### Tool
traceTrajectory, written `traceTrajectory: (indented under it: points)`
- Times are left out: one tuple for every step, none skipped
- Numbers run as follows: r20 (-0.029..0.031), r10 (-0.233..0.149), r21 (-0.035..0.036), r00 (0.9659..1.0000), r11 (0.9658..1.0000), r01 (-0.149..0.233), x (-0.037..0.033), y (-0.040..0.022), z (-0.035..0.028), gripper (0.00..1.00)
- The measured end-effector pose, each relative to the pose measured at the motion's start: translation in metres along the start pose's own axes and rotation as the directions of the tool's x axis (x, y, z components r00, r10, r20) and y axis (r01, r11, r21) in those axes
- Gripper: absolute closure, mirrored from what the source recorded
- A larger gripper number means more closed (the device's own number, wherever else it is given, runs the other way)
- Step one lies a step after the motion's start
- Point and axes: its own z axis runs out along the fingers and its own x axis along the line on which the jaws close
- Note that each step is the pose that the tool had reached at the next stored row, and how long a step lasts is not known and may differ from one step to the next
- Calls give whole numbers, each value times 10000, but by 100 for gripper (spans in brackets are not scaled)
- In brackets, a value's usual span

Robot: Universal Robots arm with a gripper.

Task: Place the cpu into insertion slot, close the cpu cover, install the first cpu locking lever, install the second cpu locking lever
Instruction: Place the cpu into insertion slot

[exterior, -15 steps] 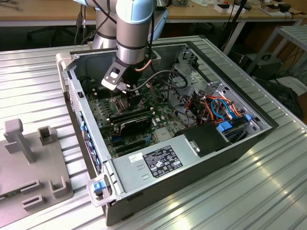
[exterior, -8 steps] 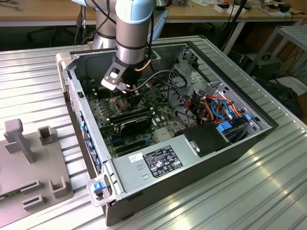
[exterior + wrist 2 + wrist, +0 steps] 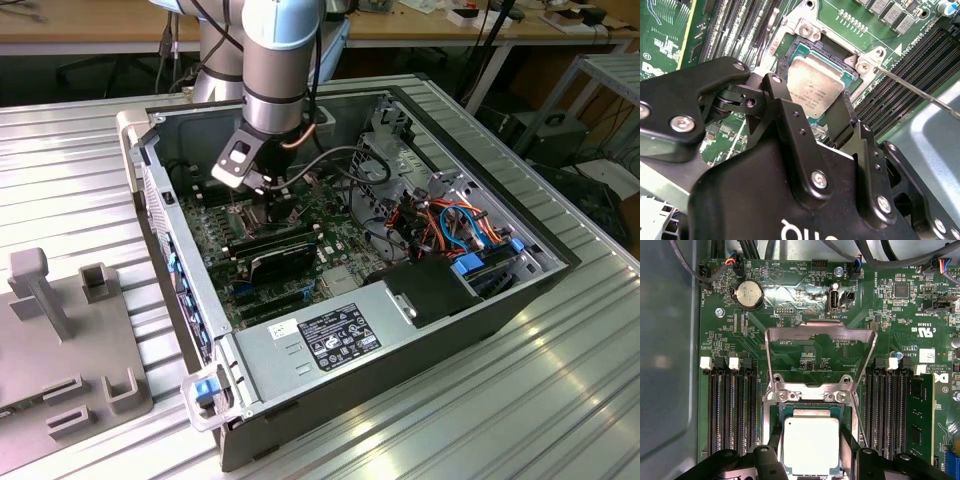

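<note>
**CPU gripped at the insertion slot, cover raised**

At the exterior view's left, a grey fixture plate (image 3: 70, 340) is noted on the ribbed table (image 3: 80, 150). To its right stands the open computer case (image 3: 420, 350), into which the arm is lowered, well inside the case walls.

The gripper (image 3: 811, 435) is found narrowed onto the cpu (image 3: 811, 452), with its black fingers (image 3: 848, 442) set against two opposite edges. The cpu is a flat square chip with a dull silvery top and faint print. It is held at the insertion slot (image 3: 815, 47), near the middle of the green board (image 3: 805, 305). Whether it rests fully in the slot cannot be told.

Banks of memory slots (image 3: 730, 410) stand close on two sides of the slot, while the board beyond the hinge is low and open. In the first wrist view the cpu cover (image 3: 820, 331) is recorded swung back on its hinge, with bare board seen through its window. In the second wrist view a thin lever rod (image 3: 920, 92) is shown slanting away from one slot corner.
</note>
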Motion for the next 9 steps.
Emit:
traceTrajectory:
  points:
    - [-2,-3,11,10000,10000,3,-1,5,-1,45]
    - [-8,-1,30,10000,10000,1,-2,11,-3,45]
    - [-12,-2,39,10000,10000,2,-2,12,-4,45]
    - [-11,-3,39,10000,10000,3,-3,13,-4,45]
    - [-10,-3,39,10000,10000,3,-3,13,-4,45]
    - [-10,-3,39,10000,10000,3,-3,13,-4,45]
    - [-10,-2,38,10000,10000,2,-3,13,-4,45]
    - [-10,-3,38,10000,10000,3,-2,13,-4,45]
    - [-6,-4,32,10000,10000,4,-3,14,-3,45]
